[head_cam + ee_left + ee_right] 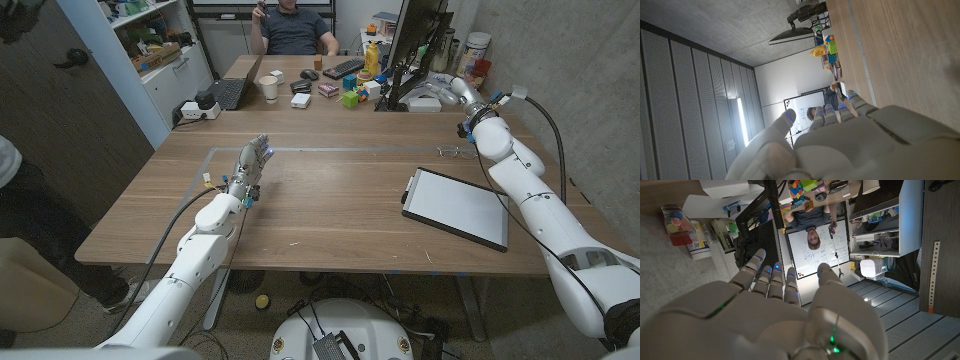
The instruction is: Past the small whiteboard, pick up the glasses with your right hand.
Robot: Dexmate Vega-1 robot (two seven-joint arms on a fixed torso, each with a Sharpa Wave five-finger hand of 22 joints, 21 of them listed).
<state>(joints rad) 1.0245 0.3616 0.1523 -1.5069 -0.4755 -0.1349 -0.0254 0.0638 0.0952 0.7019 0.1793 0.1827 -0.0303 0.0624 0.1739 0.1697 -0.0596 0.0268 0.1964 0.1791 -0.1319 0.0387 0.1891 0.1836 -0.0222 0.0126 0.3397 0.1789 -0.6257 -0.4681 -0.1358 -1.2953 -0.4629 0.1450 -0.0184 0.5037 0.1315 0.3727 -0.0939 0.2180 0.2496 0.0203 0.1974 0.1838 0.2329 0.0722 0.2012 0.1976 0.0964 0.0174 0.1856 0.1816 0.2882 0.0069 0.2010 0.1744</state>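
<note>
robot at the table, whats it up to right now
The robot is going for the glasses, which lie on the wooden table just past the small whiteboard. Its right hand is raised beyond them, fingers apart and holding nothing, so they are not yet picked up. The left hand waits upright over the table's left side, also empty.

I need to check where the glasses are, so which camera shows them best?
The head view: the glasses lie on the table beyond the small whiteboard, near the right hand. I can't make them out in either wrist view.
</note>
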